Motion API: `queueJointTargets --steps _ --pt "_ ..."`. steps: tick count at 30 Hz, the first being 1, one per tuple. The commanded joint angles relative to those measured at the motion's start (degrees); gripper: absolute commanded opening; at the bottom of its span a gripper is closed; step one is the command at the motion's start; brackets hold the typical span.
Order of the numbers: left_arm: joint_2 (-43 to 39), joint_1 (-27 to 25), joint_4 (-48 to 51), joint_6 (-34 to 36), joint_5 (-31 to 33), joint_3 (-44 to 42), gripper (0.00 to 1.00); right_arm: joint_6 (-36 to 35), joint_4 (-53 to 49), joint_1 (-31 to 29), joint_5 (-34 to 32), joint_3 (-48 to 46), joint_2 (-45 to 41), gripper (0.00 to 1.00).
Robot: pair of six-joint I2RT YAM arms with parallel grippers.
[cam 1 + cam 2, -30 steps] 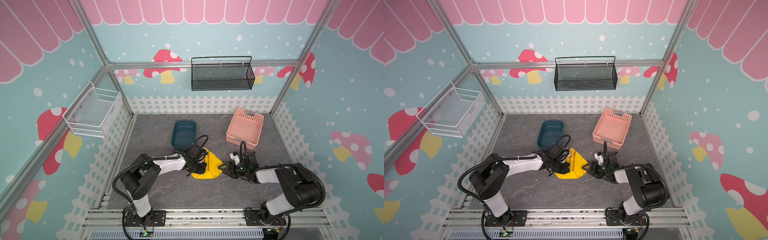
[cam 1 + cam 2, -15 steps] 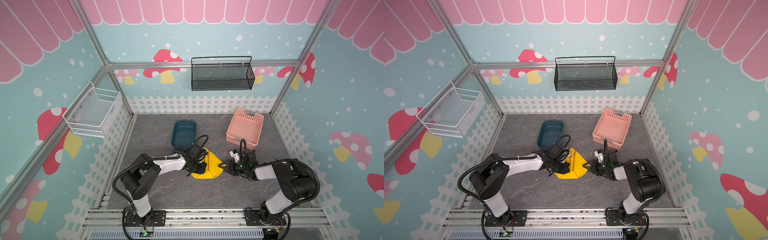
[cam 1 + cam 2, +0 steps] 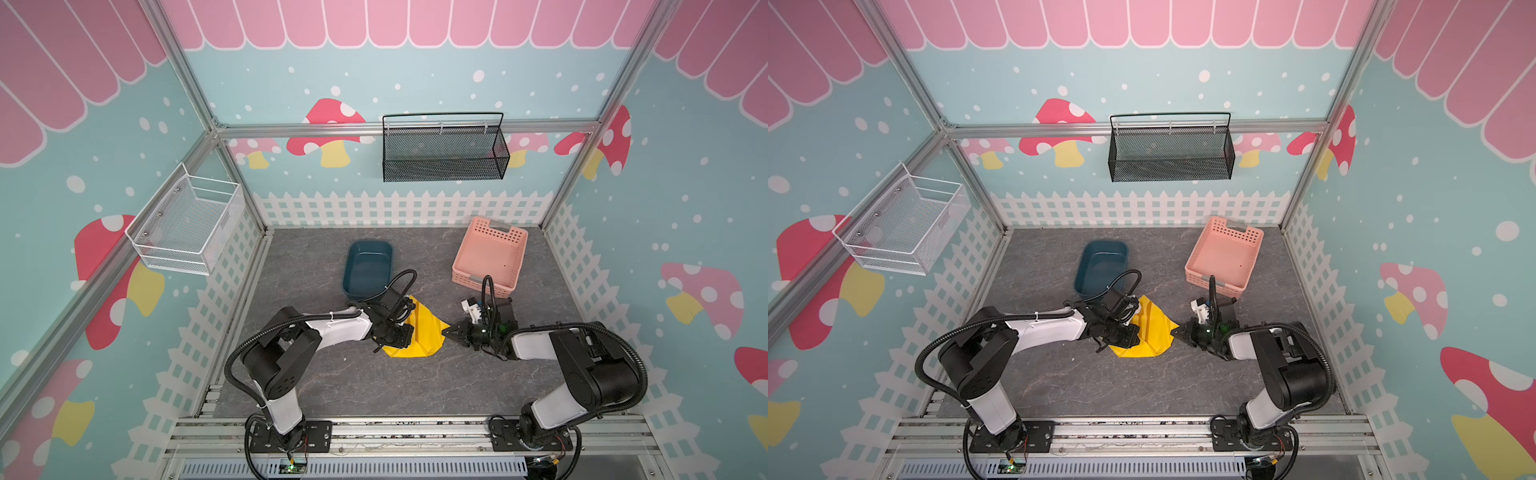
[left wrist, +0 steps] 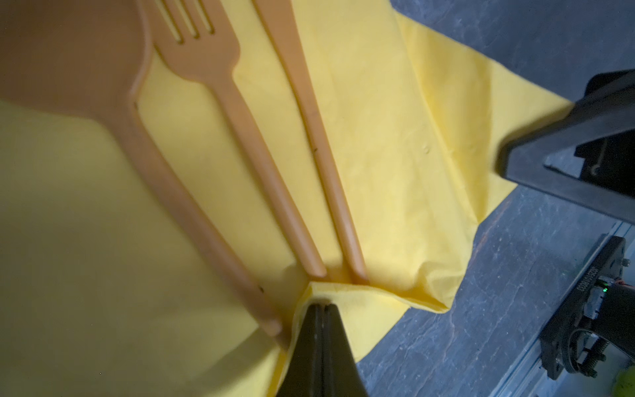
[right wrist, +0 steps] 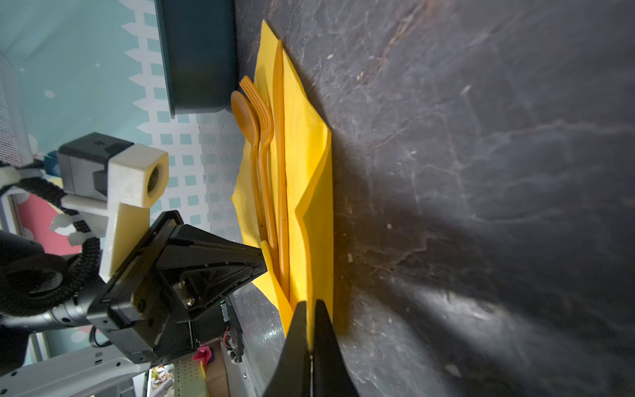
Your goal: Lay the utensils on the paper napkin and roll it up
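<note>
**Entry: progress of the task.** We count three orange pieces lying on the yellow napkin (image 3: 422, 332): spoon (image 4: 68, 51), fork (image 4: 220, 68) and knife (image 4: 309, 103). They lie side by side with their handles pointing the same way. We judge the placing done. We judge the rolling barely begun: most of the sheet lies flat on the grey table (image 3: 374, 382), one fold stands up beside the knife, and no turn is yet wrapped over the pieces. What is left, in our judgement, is to carry an edge over the three pieces and roll the sheet up.

**Entry: pincers.**
- Left pincer (image 4: 321, 306): closed, pinching a bunched bit of napkin just past the handle ends.
- Right pincer (image 5: 310, 326): closed, with a yellow edge nipped between its tips on the knife's side of the sheet.

**Entry: position.** The napkin sits mid-table between the two arms, close to the blue tub.

**Entry: containers.**
- Blue tub (image 3: 353, 286): we see nothing inside.
- Pink basket (image 3: 482, 282): nothing but a tiny dark speck.
- Black mesh basket (image 3: 444, 166) on the back wall: nothing visible in it.
- White wire basket (image 3: 187, 232) on the side wall: nothing visible in it.
</note>
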State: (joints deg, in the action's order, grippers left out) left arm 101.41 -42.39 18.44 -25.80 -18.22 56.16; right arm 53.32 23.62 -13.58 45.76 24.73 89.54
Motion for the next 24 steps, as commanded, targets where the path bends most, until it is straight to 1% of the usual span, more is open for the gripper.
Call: queueJointTargets --steps 1,5,12,24 --pt "0.24 0.47 -0.07 -0.83 -0.41 -0.46 0.00 -2.12 -4.38 0.14 -1.61 2.72 -2.08 0.02" --pt "0.46 0.50 -0.06 -0.93 -0.59 -0.42 0.00 -2.96 -6.77 0.11 -2.08 3.89 -3.32 0.01" --pt "0.78 0.56 -0.15 -0.83 -0.99 -0.22 0.00 -2.46 -6.71 -1.06 -1.35 4.23 -3.40 0.01" --pt "0.80 0.56 -0.16 -0.92 -1.03 -0.19 0.00 1.40 -6.79 -8.04 -4.36 8.17 -4.06 0.02"
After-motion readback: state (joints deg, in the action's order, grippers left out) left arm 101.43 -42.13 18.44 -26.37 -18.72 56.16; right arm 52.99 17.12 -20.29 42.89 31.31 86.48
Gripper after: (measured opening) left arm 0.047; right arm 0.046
